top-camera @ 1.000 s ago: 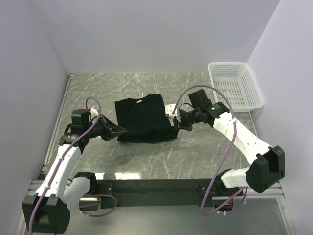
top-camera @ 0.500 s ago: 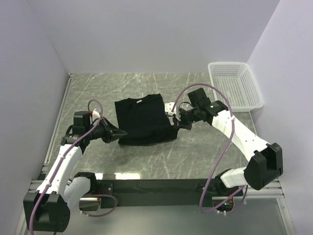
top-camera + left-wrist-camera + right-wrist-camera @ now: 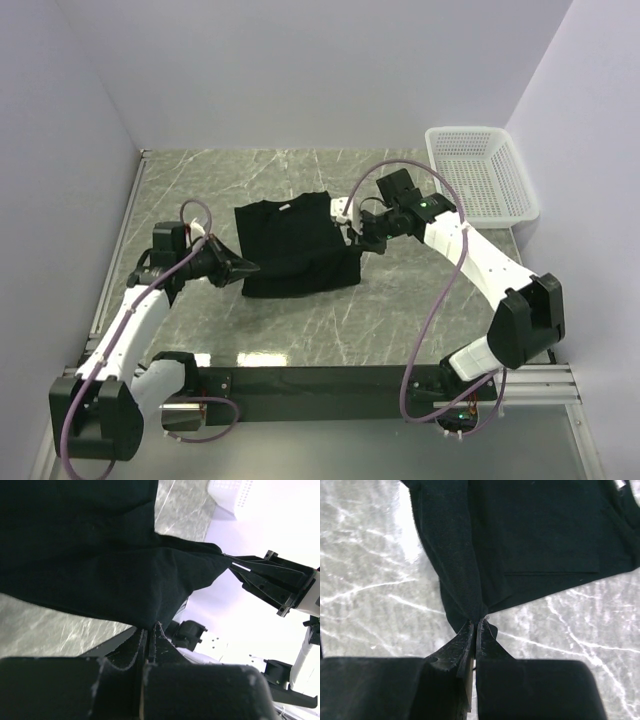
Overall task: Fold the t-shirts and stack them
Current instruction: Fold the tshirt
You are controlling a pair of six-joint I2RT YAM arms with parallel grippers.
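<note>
A black t-shirt (image 3: pixel 292 245) lies partly folded on the marble table (image 3: pixel 400 310), its white neck label at the far edge. My left gripper (image 3: pixel 250 268) is shut on the shirt's near-left corner; in the left wrist view the cloth (image 3: pixel 100 560) is pinched between the tips of that gripper (image 3: pixel 150 628). My right gripper (image 3: pixel 352 240) is shut on the shirt's right edge, lifted off the table. The right wrist view shows its tips (image 3: pixel 478 621) pinching a bunched fold of the black cloth (image 3: pixel 530 535), which hangs over the table.
A white plastic basket (image 3: pixel 482 175) stands at the back right against the wall. Walls close in the table on the left, back and right. A metal rail (image 3: pixel 125 240) runs along the left edge.
My right gripper has carried the shirt's right edge slightly toward the back. My left gripper has stayed nearly in place, still holding its corner.
</note>
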